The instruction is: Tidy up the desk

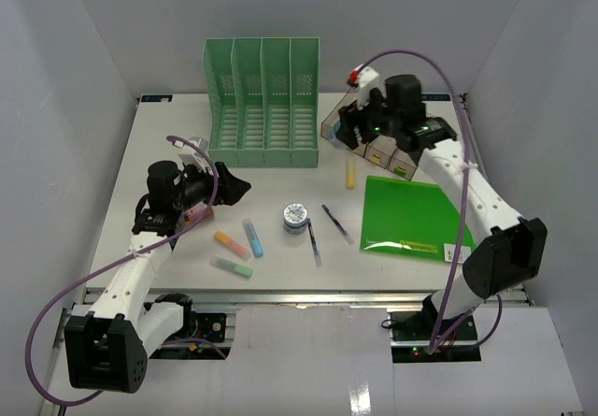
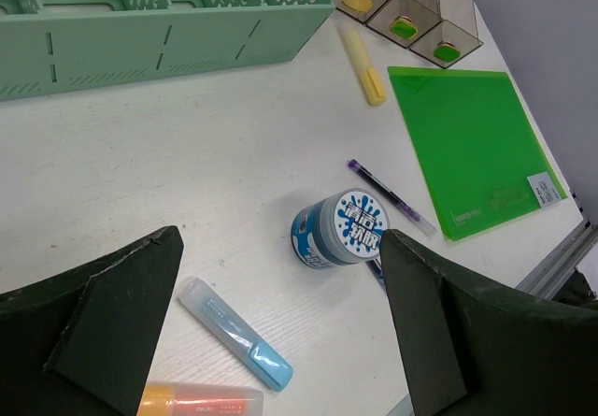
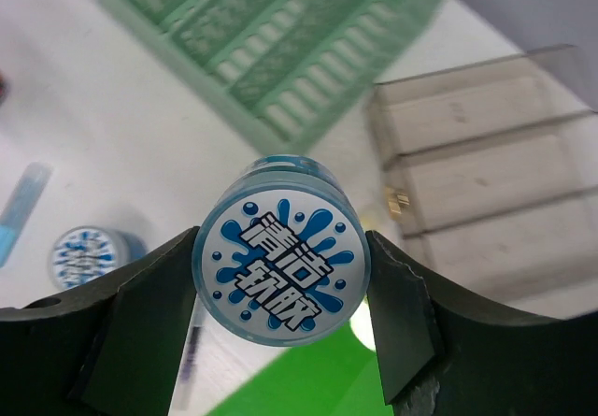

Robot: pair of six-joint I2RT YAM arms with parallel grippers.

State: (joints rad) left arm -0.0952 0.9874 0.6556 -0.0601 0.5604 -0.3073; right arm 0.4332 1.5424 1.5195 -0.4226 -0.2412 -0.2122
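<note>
Right of the mint-green slotted plastic file rack [image 1: 263,103], the right gripper [image 3: 282,280] is clamped on a small round tub with a blue-and-white splash label [image 3: 280,252], held above the large flat white desk [image 1: 271,187] that carries the rack. In front of the rack, the left gripper [image 2: 278,248] hangs with its fingers spread wide and empty, and a second matching tub [image 2: 338,233] stands on the desk just beyond them.

White desk [image 1: 271,187] bearing green rack [image 1: 263,107], green folder [image 1: 411,215], highlighters [image 1: 252,236], pens [image 1: 314,240], blue tub [image 1: 295,218]
</note>
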